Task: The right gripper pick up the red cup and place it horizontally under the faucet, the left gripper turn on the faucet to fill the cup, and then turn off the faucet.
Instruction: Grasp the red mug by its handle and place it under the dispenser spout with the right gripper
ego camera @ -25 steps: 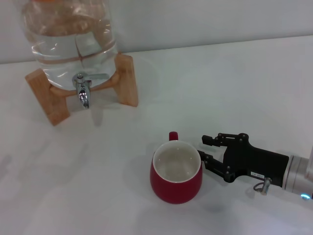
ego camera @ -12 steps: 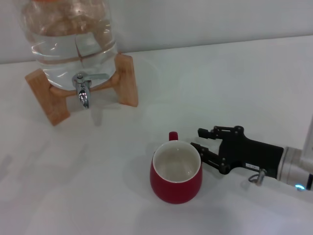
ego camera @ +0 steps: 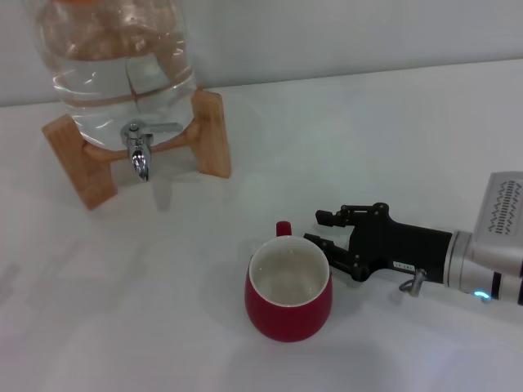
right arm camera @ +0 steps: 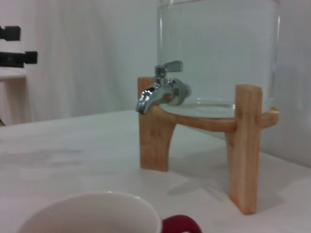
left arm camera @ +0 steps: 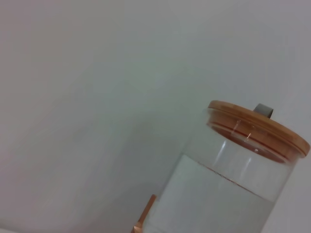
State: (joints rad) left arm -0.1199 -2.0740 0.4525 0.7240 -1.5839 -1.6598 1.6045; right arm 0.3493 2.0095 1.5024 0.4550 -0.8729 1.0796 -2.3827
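Red cup (ego camera: 288, 296) upright on table, right claw (ego camera: 320, 231) partly open just beside its rim

On the worktop (ego camera: 392, 131) we see the cup (ego camera: 288, 292) in front, the right hand (ego camera: 325, 231) just beside it on its right, and the faucet (ego camera: 137, 147) well behind, to the left.

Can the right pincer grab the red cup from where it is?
Probably yes. The right pincer is open right beside the red cup, near its handle, with nothing between them.
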